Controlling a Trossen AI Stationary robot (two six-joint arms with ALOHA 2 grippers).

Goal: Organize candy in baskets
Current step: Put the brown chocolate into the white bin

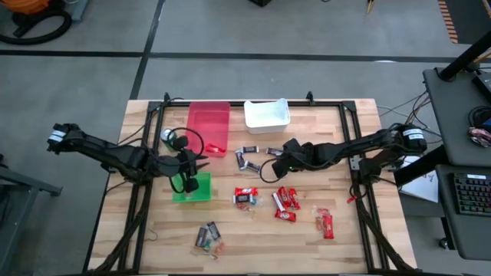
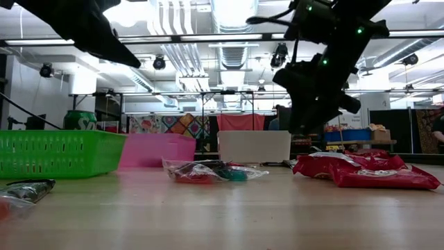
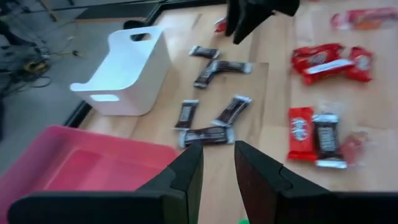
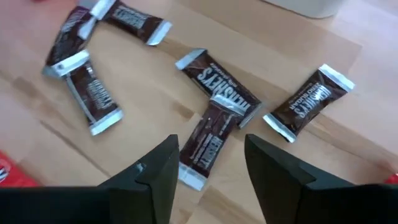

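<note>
Three baskets stand on the wooden table: a red one [image 1: 209, 126], a white one [image 1: 267, 115] and a green one [image 1: 192, 188]. Dark mini bars [image 1: 247, 157] lie in the middle. Red-wrapped candy [image 1: 285, 201] and mixed pieces [image 1: 209, 236] lie nearer the front. My left gripper [image 1: 186, 162] hovers over the green basket's far edge, its fingers [image 3: 186, 177] a little apart with nothing between them. My right gripper [image 1: 278, 165] hangs open over the dark bars, slanting down. One dark bar [image 4: 208, 146] lies on the table below the gap between its fingers.
A green soda can [image 1: 167, 136] stands left of the red basket. More red bars [image 1: 326, 222] lie at the front right, and a clear-wrapped mixed piece [image 1: 245, 197] lies right of the green basket. A black frame [image 1: 353, 146] runs around the work area.
</note>
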